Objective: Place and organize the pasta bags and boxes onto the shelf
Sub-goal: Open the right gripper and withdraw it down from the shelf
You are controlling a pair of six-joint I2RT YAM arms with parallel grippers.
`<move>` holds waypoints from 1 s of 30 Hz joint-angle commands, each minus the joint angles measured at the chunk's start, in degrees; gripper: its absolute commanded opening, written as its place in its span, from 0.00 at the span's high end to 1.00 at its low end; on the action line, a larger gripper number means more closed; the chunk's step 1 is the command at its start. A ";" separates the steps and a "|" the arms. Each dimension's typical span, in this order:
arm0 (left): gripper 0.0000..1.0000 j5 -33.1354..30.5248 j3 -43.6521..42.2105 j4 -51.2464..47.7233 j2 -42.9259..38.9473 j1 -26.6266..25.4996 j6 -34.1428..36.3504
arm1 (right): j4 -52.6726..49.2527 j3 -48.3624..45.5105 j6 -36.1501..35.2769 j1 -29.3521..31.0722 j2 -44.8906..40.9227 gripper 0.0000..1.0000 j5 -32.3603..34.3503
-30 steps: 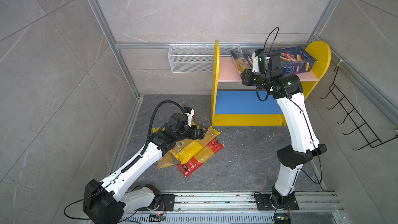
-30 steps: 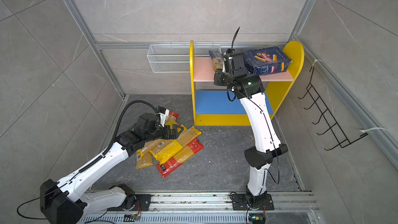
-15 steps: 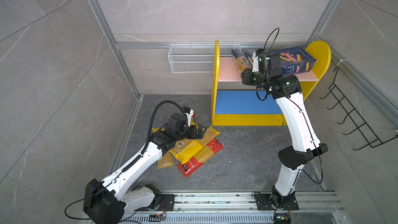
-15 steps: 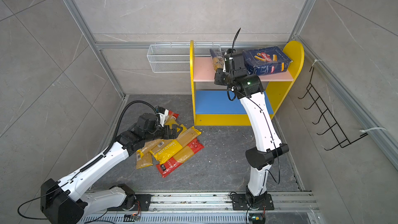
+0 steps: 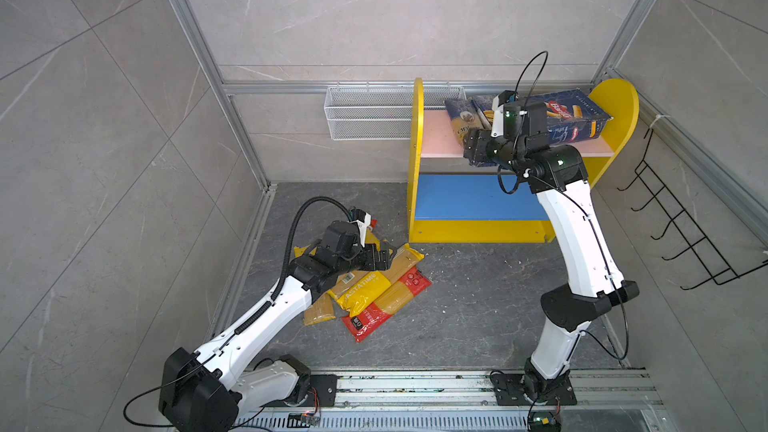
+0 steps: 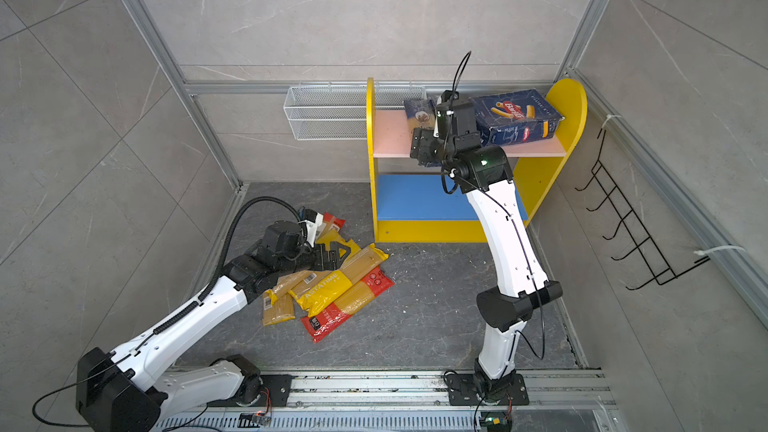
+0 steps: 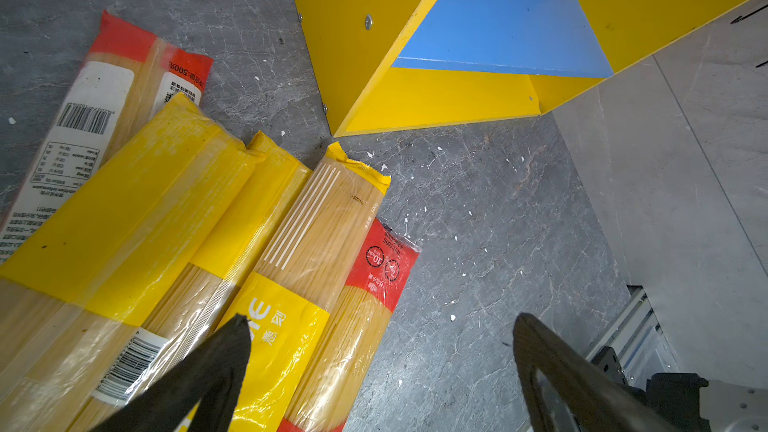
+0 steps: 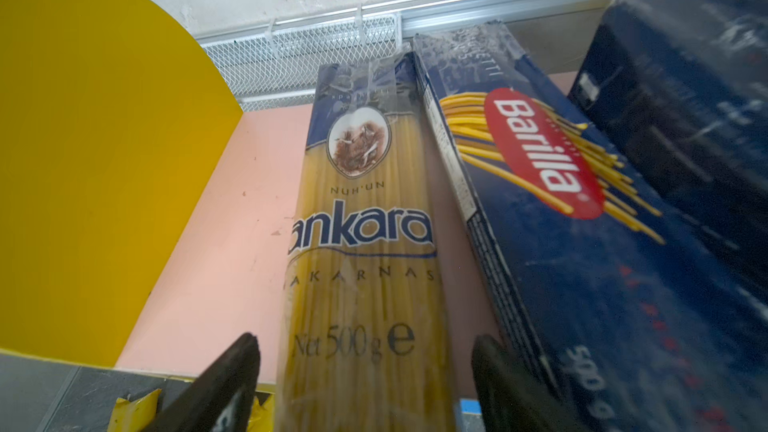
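Observation:
On the shelf's pink upper board lie the dark blue "ankara" bag, the narrow Barilla box and the wide Barilla box, side by side. My right gripper is open at the board's front edge. Its fingers straddle the ankara bag's near end with a gap on each side. Several yellow and red-ended bags are heaped on the floor, among them the PASTATIME pack and a red-ended pack. My left gripper hangs open just above this heap. The blue lower board is bare.
A white wire basket hangs on the back wall, left of the shelf. A black wire hook rack is on the right wall. Both arm bases sit on a metal rail along the front edge.
My right gripper has opened and let go of the ankara bag, which now rests on the pink board. The left arm has barely moved.

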 commanded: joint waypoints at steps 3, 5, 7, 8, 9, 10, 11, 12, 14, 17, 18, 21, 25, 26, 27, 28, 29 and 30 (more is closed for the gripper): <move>0.00 -0.62 -0.69 0.11 -2.90 0.34 -0.21 | 2.75 0.94 -0.13 1.12 -4.47 0.15 -2.67; 0.00 -1.01 -1.03 -0.06 -3.44 0.32 -0.36 | 2.42 1.73 -0.13 1.79 -5.29 0.14 -3.21; 0.00 -1.78 -1.58 -0.49 -4.13 0.32 -0.64 | 1.89 2.29 -0.13 2.81 -6.55 0.14 -3.78; 0.00 -2.14 -1.91 -0.66 -4.48 0.32 -0.80 | 1.72 2.07 -0.28 3.52 -7.23 0.14 -3.60; 0.00 -2.55 -2.41 -0.93 -4.83 0.32 -0.99 | 1.81 1.37 -0.60 4.61 -8.18 0.14 -2.96; 0.00 -3.17 -2.95 -1.23 -5.32 0.32 -1.39 | 1.97 0.24 -0.82 5.76 -9.29 0.14 -1.93; 0.00 -3.58 -3.55 -1.46 -5.72 0.32 -1.63 | 2.21 -1.07 -0.92 6.76 -10.30 0.14 -1.33; 0.00 -4.07 -4.29 -1.85 -6.17 0.45 -1.96 | 2.52 -2.76 -0.92 7.86 -11.69 0.14 -0.75; 0.00 -4.96 -5.78 -2.51 -6.94 0.52 -2.68 | 3.49 -7.35 -0.75 10.03 -14.71 0.14 0.69; 0.00 -5.88 -8.65 -3.29 -8.75 0.52 -4.50 | 5.52 -15.99 0.30 13.35 -20.07 0.13 2.71; 0.00 -6.11 -9.81 -3.40 -9.62 0.59 -5.22 | 5.87 -19.04 0.78 14.47 -21.80 0.13 3.20; 0.00 -6.80 -13.28 -3.83 -12.82 0.62 -7.45 | 6.19 -27.68 2.68 17.79 -26.19 0.13 4.23; 0.00 -8.15 -17.62 -4.94 -16.85 0.59 -10.10 | 8.61 -40.98 6.13 21.32 -31.77 0.13 4.47; 0.00 -8.44 -18.73 -5.05 -17.77 0.60 -10.66 | 9.54 -44.85 7.26 22.08 -33.07 0.13 4.41; 0.00 -8.76 -19.84 -5.16 -18.49 0.62 -11.10 | 10.26 -48.40 8.32 22.61 -34.33 0.13 4.17; 0.00 -9.08 -20.68 -5.32 -18.87 0.58 -11.43 | 10.90 -51.46 9.29 22.97 -35.32 0.13 3.91; 0.00 -9.68 -21.66 -5.61 -18.96 0.59 -11.85 | 11.66 -54.78 10.58 23.34 -36.38 0.13 3.50; 0.00 -10.59 -22.39 -5.86 -18.89 0.55 -12.18 | 12.95 -58.37 11.80 23.57 -37.46 0.13 2.72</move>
